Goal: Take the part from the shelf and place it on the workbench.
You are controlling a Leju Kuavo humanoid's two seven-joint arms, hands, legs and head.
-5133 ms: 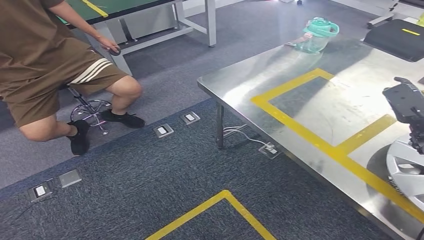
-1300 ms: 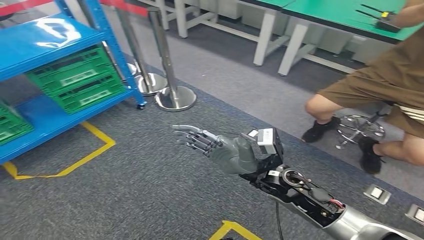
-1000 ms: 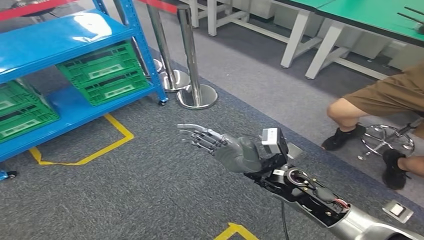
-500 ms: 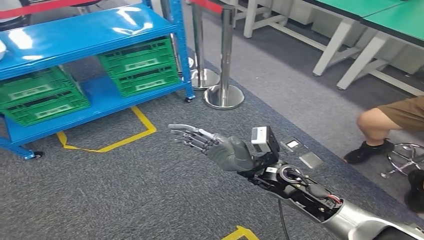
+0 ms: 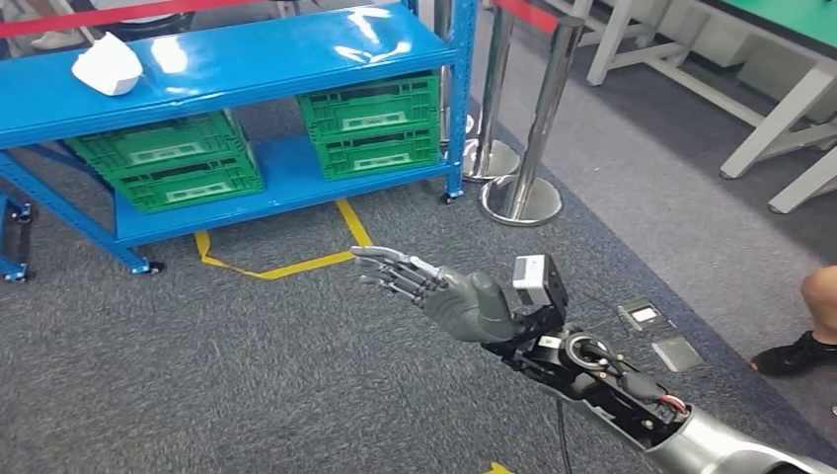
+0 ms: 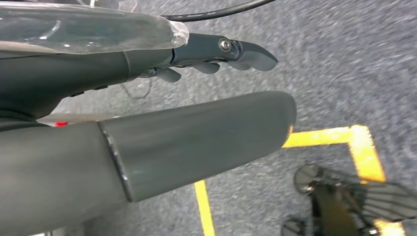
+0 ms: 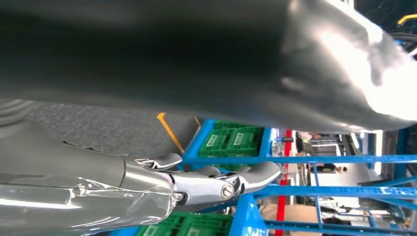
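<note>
A white part (image 5: 107,67) lies on the top board of the blue shelf (image 5: 257,54), at its left end. My right hand (image 5: 439,294) is stretched forward over the carpet, fingers straight and apart, holding nothing, well short of the shelf. In the right wrist view the same hand (image 7: 196,183) points toward the blue shelf (image 7: 295,160). My left hand (image 6: 162,93) hangs above the carpet with its thumb apart from its fingers (image 6: 236,49) and nothing in it.
Green crates (image 5: 370,120) (image 5: 163,168) stand on the lower shelf board. Two steel stanchions (image 5: 521,148) rise right of the shelf. Yellow tape (image 5: 286,265) marks the floor in front. Floor sockets (image 5: 642,316) and a person's shoe (image 5: 795,355) lie at the right.
The camera has turned, so the shelf has shifted rightward in the picture and the white part has come into sight. My right hand stays held out, fingers spread.
</note>
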